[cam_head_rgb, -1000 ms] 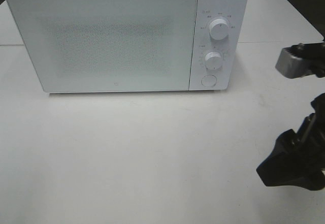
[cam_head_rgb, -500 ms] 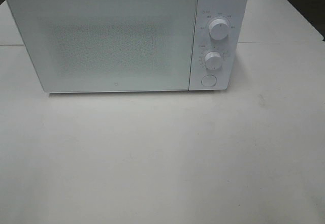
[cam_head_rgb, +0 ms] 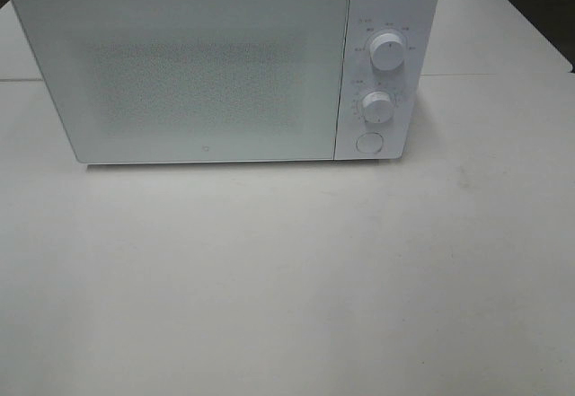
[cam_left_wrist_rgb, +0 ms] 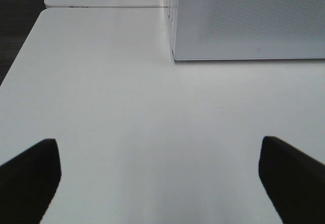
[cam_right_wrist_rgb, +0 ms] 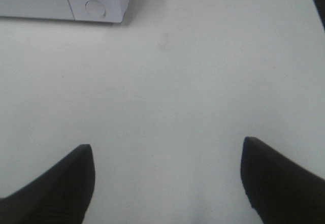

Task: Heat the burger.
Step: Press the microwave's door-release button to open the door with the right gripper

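Wrist views alone show left gripper (cam_left_wrist_rgb: 158, 145), right gripper (cam_right_wrist_rgb: 167, 147): both spread apart, empty. High view: whole microwave (cam_head_rgb: 180, 73), door closed. Burger not visible.

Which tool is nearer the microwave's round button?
Right, likely. The right tool is open over the table, facing the round button at the microwave's right corner. The left tool, open too, faces the door's opposite corner; the button isn't in its view.

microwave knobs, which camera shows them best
The exterior high view: the upper knob and lower knob face the camera whole, above the round button. The right wrist view catches only that button and a cut-off knob. The left wrist view shows just the door.
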`<state>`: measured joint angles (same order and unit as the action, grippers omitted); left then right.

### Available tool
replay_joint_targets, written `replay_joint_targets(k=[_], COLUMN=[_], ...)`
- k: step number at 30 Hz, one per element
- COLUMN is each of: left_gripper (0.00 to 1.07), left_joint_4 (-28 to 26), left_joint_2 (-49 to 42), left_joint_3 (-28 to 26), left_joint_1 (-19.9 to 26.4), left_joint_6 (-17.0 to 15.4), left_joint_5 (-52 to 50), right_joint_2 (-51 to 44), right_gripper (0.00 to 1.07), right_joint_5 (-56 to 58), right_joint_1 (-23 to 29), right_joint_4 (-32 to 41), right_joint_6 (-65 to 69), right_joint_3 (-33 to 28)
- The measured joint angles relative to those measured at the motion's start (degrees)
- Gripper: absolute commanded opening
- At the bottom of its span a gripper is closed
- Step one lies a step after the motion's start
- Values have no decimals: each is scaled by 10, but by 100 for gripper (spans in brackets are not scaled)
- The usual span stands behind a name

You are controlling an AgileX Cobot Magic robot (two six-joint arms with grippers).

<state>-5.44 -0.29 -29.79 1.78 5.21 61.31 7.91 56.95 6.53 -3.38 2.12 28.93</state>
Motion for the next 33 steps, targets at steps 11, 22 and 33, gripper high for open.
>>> replay_joint_targets(k=[11, 22, 33], left_gripper=[98, 98, 98], left_joint_4=[0, 0, 0], left_joint_2=[0, 0, 0], left_joint_3=[0, 0, 0], left_joint_1=[0, 0, 0], left_joint_6=[0, 0, 0], left_joint_5=[0, 0, 0], right_joint_2=[-81, -81, -36], right_gripper=[76, 75, 76], right_joint_5=[0, 0, -46], right_joint_1=[-30, -30, -30], right_joint_4=[-5, -5, -4], right_joint_6=[-1, -1, -5], right_joint_3=[0, 0, 20])
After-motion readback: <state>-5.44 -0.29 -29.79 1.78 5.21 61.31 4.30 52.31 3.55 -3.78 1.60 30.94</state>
